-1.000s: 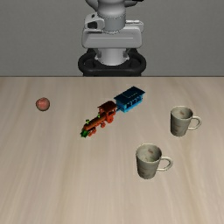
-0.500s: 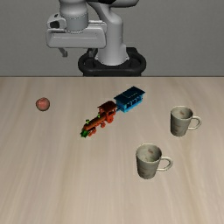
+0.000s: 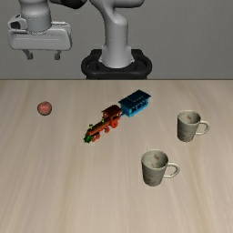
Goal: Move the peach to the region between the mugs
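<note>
Peach is sitting untouched on the table, well out toward the exterior view's left, w/ nothing near it.

Exterior view: the gripper is swinging across. 1 s ago it was hanging at centre top, half a sec ago it was partway over, & now it's riding high at the exterior view's left, about in line w/ the peach but well up off the table. Its two fingers are standing apart w/ nothing between them, so it's released & empty. They're small and dark here, so I'm reading the spread as probably wide, not certainly.

Nothing on the table is shifting. The toy train is lying diagonally mid-table. The far mug & the near mug are standing upright toward the exterior view's right, handles pointing right, w/ a bare gap between them.

What that's telling you: the gripper is lining up over the peach, not yet descending. The task is barely starting, w/ pick, carry & place all remaining. You're going to be needing a drop onto the peach, then a long carry across. The train is sitting about on that line, so plan on lifting clear of it.
</note>
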